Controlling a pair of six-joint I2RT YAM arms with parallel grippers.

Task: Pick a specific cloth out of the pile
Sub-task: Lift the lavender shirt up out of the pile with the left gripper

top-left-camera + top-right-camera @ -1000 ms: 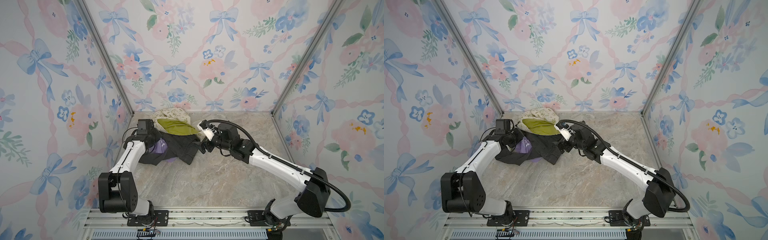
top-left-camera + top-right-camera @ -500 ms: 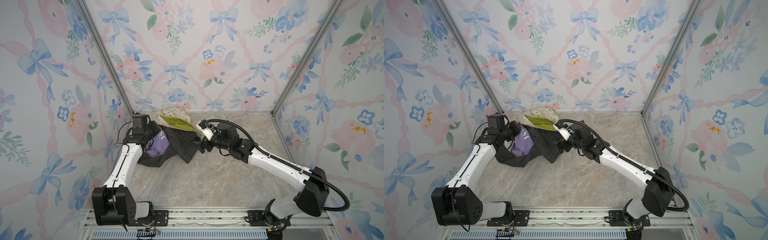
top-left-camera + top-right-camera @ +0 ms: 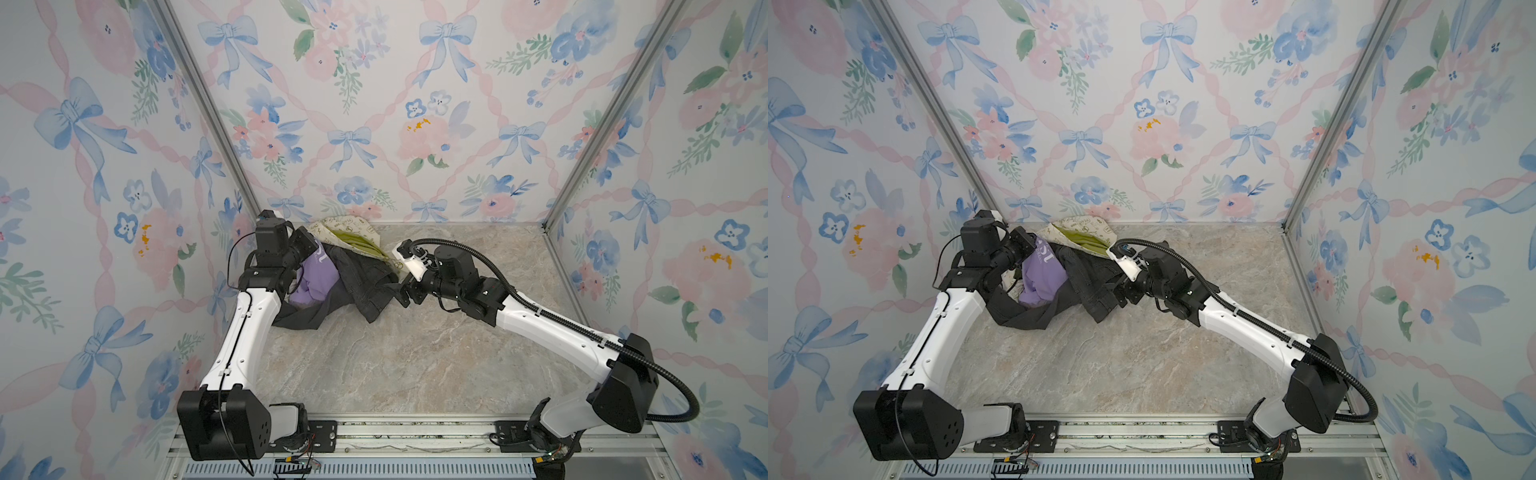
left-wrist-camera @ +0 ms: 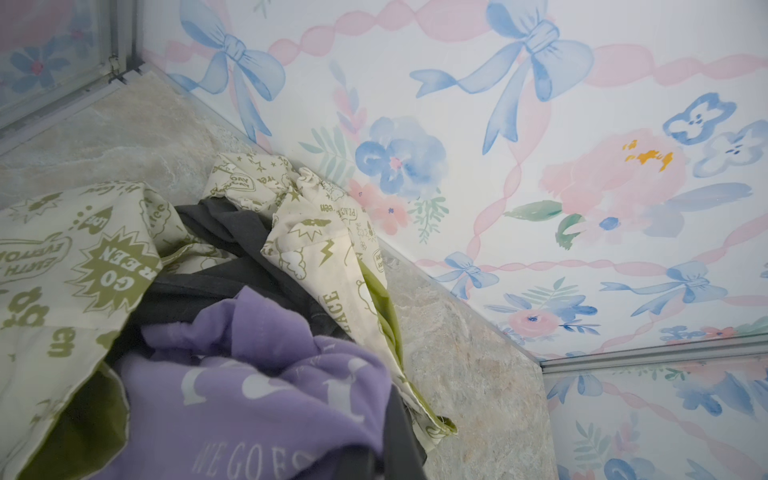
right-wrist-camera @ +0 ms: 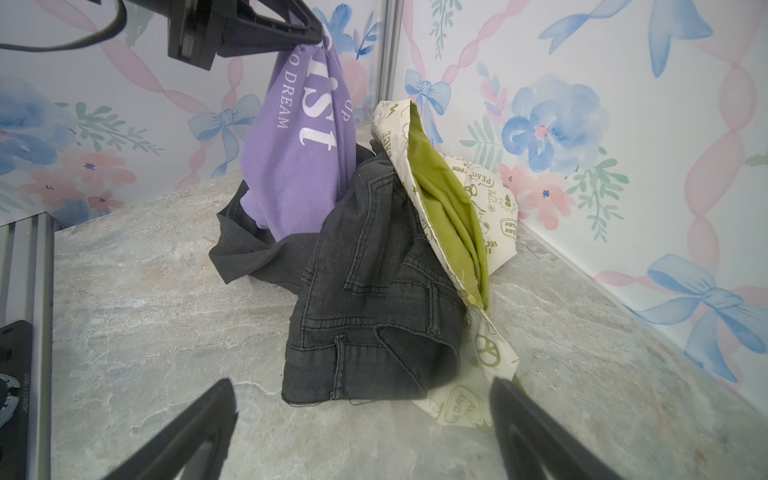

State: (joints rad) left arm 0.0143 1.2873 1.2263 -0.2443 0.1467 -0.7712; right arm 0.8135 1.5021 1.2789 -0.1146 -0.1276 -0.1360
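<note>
- Purple cloth (image 5: 297, 162) hangs up in the air on the left side of the pile (image 3: 1088, 270).
- Its top end is bunched up and pinched in the left gripper (image 5: 318, 36), whose jaws are pressed together on it.
- The low end of the purple cloth dips into a fold of the dark grey jeans (image 5: 374, 291).
- White letters show on the purple cloth, and the word "DREAM" can be read in the right wrist view.
- In both top views the pile sits at the far left of the desk (image 3: 395, 357), close to the corner of the flowery walls (image 3: 374, 104).
- The dark grey jeans lie crumpled in the middle of the pile, and one part spreads out to the near left under the purple cloth.
- A cream cloth (image 3: 353, 232) with green pictures and words lies at the far side, touching the jeans.
- Its plain green inside (image 5: 440, 199) shows where it folds open.
- The right gripper (image 5: 360, 386) is high over the desk, just beside the right edge of the jeans.
- Its jaws are spread wide and hold nothing.
- One black finger (image 5: 523, 428) overlaps a strip of the cream cloth in the right wrist view, but I cannot tell if they touch.
- In the left wrist view the purple cloth is very close up, and the dark tips of the closed jaws show at the bottom edge.
</note>
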